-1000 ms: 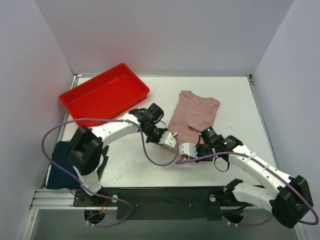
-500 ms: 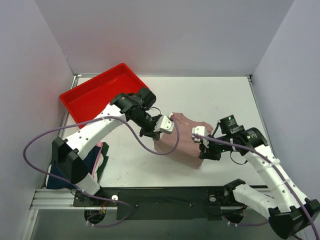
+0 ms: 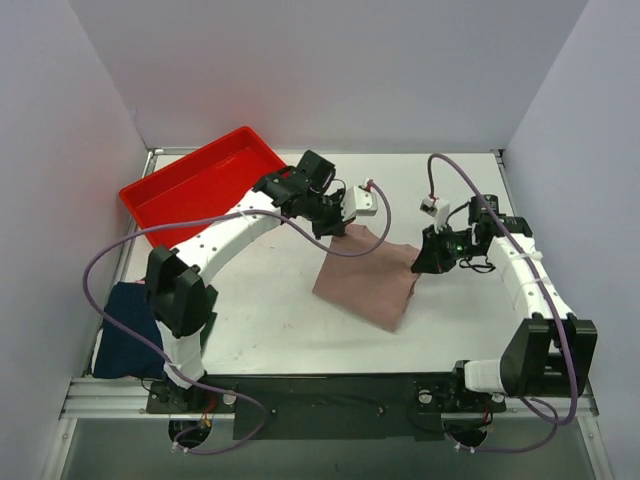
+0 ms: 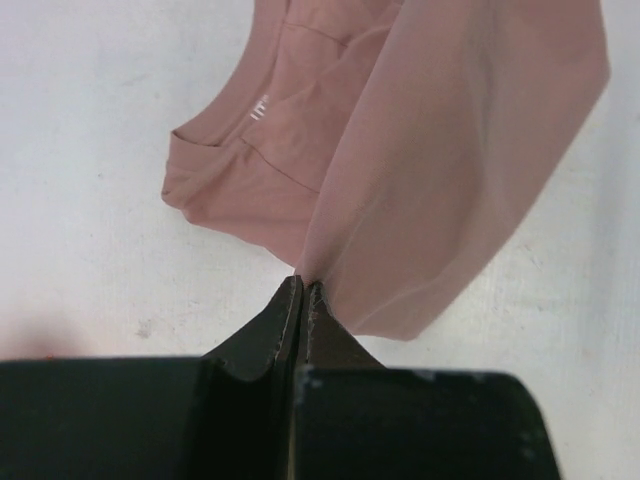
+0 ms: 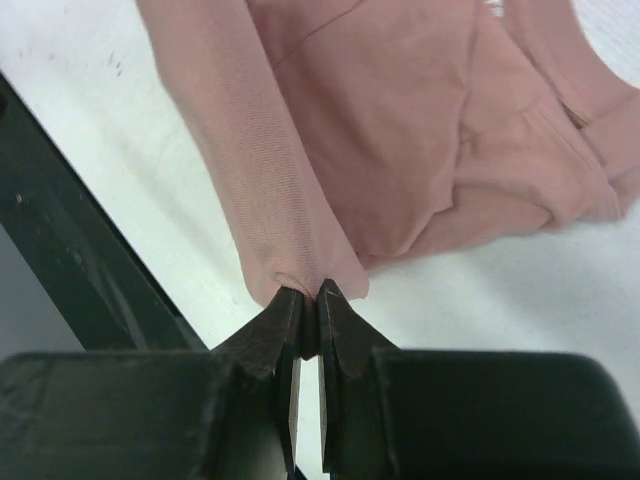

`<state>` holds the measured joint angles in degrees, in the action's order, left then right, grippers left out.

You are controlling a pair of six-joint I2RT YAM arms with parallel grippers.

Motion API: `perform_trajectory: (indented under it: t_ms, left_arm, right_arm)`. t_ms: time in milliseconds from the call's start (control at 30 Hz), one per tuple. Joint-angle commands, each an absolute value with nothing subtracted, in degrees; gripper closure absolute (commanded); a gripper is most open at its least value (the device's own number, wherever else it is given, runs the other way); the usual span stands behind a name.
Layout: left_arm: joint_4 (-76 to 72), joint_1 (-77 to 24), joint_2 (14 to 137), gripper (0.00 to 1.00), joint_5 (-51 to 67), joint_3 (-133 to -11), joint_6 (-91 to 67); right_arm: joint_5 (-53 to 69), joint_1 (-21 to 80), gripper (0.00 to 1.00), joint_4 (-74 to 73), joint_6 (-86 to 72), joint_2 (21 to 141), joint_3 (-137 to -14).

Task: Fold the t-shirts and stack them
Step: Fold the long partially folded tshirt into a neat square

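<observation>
The dusty-pink t-shirt point(image 3: 368, 278) hangs stretched between both grippers above the middle of the table, its lower part resting on the surface. My left gripper point(image 3: 345, 232) is shut on its far left corner; the wrist view shows the cloth point(image 4: 440, 160) pinched at the jaw tips point(image 4: 301, 285). My right gripper point(image 3: 421, 262) is shut on the right corner, a fold of cloth point(image 5: 260, 180) bunched between its tips point(image 5: 309, 292). The navy folded t-shirt point(image 3: 125, 330) lies at the near left edge.
A red plastic tray point(image 3: 205, 185) stands at the back left, just behind my left arm. Purple cables loop from both arms. White walls enclose the table on three sides. A black rail runs along the near edge.
Both grippers have carried the pink shirt's near edge up and toward the back. The left arm swung back; the right arm swung back and right.
</observation>
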<state>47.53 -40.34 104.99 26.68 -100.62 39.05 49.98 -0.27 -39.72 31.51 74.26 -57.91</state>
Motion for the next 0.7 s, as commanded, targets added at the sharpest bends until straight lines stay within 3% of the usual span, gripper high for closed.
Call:
perform_trajectory:
  t_ms: [0, 600, 667]
  left_arm:
    - [40.69, -40.08, 110.46, 1.00, 23.56, -108.45, 32.88]
    - [25.93, -40.08, 125.85, 1.00, 16.35, -113.38, 28.74]
    - [24.79, -40.08, 127.17, 1.00, 15.82, -113.47, 29.27]
  right_arm:
    - [50.54, -2.63, 1.00, -35.33, 23.74, 79.87, -61.95]
    - [38.15, -6.94, 1.00, -19.61, 10.29, 94.65, -60.99]
    - [34.12, -7.12, 0.96, -17.33, 8.71, 95.88, -61.43]
